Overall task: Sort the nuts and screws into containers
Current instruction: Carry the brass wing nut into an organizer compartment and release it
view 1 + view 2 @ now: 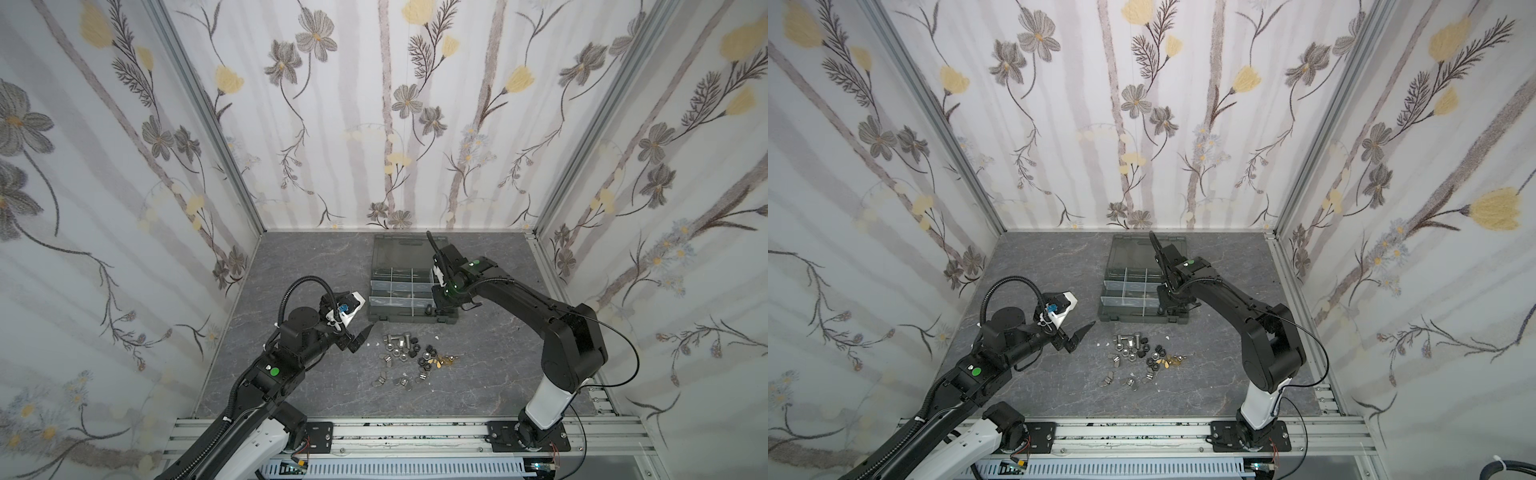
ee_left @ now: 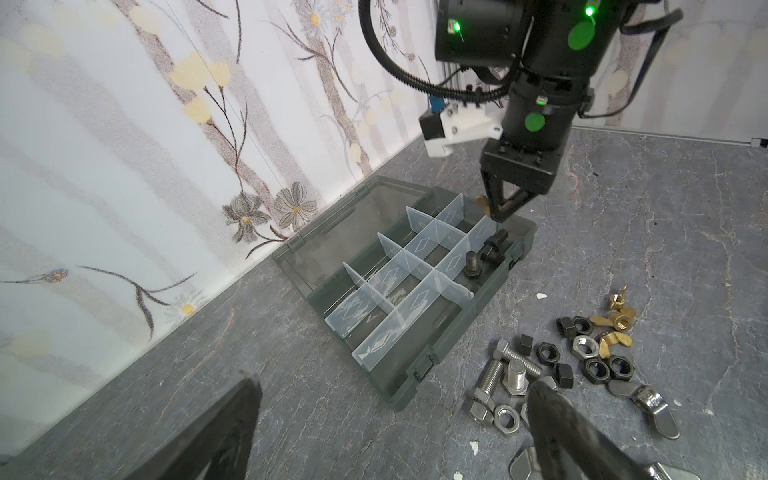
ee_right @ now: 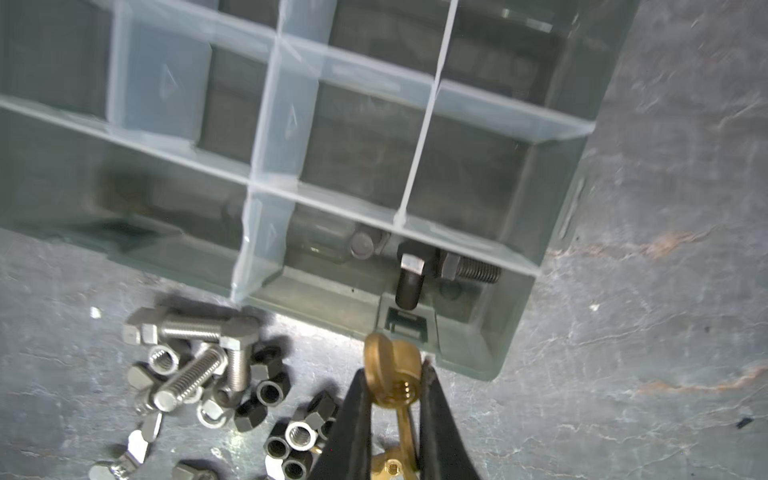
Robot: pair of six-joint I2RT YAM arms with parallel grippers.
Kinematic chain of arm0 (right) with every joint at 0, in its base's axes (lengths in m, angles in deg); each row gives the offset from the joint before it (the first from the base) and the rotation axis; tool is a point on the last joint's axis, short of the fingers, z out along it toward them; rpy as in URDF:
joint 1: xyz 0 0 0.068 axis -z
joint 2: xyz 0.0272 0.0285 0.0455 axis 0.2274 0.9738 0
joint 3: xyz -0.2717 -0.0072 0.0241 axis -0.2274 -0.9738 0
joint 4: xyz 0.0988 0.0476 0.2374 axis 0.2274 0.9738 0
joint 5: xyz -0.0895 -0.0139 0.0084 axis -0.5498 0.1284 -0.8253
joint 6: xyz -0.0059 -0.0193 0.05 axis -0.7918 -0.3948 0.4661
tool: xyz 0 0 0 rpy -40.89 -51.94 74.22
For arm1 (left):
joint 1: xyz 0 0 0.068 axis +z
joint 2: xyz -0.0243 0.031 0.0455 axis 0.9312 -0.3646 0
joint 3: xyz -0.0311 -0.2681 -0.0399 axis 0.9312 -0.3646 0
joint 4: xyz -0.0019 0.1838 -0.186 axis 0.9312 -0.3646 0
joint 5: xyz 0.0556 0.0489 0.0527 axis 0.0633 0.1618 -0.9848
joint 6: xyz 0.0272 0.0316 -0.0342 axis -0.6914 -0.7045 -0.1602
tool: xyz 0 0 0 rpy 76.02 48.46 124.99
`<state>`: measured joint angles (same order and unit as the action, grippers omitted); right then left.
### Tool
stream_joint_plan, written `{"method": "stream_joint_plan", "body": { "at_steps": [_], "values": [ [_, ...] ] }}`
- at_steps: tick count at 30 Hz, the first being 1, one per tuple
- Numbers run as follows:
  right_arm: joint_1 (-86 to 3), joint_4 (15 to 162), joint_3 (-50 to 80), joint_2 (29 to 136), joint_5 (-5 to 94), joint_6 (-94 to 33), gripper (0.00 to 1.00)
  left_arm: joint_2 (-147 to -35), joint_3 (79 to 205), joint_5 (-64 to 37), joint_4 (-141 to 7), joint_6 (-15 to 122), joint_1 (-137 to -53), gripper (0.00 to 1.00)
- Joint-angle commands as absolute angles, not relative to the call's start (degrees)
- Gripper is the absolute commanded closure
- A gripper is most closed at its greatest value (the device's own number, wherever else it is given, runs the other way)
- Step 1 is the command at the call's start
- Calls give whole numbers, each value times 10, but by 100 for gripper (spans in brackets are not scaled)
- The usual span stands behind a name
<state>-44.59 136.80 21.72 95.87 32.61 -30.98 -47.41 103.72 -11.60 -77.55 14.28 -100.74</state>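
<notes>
The dark grey organizer case point(image 1: 376, 312) point(image 1: 1106, 312) lies open, its containers split by translucent dividers point(image 2: 419, 249). Black screws point(image 3: 409, 282) point(image 2: 471, 262) lie in its front right compartment. My right gripper point(image 3: 395, 370) point(image 2: 500, 208) is shut on a brass wing nut point(image 3: 386, 353) and hangs just above the case's front right corner point(image 1: 439, 305). Loose silver screws point(image 2: 515, 361) point(image 3: 187, 332), black hex nuts point(image 2: 598, 365), brass nuts point(image 2: 615, 328) and silver wing nuts point(image 2: 648, 403) are piled on the table point(image 1: 415, 353) point(image 1: 1142, 353). My left gripper point(image 1: 360, 338) point(image 1: 1077, 336) point(image 2: 392, 380) hovers open left of the pile, holding nothing.
The case's smoky lid point(image 1: 399, 253) lies flat toward the back wall. Flowered walls close in the grey stone-look table point(image 1: 311, 270) on three sides. An aluminium rail point(image 1: 395, 432) with both arm bases runs along the front. White specks point(image 2: 473, 446) dot the table.
</notes>
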Motion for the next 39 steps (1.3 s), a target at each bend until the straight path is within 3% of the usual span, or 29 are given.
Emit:
{"method": "stream_joint_plan", "body": {
  "at_steps": [1, 11, 27, 30, 36, 39],
  "values": [
    [-423, 1395, 266, 981, 300, -337, 85, -475, 1041, -114, -765, 136, -1007, 0],
    [-396, 1392, 348, 1071, 288, -380, 84, -482, 1049, -115, -772, 137, -1007, 0],
    [-376, 1339, 297, 1119, 300, -395, 81, -484, 1049, -119, -770, 139, -1007, 0],
    [-373, 1337, 295, 1121, 299, -397, 78, -485, 1049, -120, -770, 139, -1007, 0],
    [-373, 1339, 295, 1105, 307, -403, 58, -486, 1049, -119, -770, 140, -1007, 0],
    [-376, 1340, 290, 1084, 313, -404, 57, -488, 1051, -118, -769, 141, -1007, 0]
  ]
}}
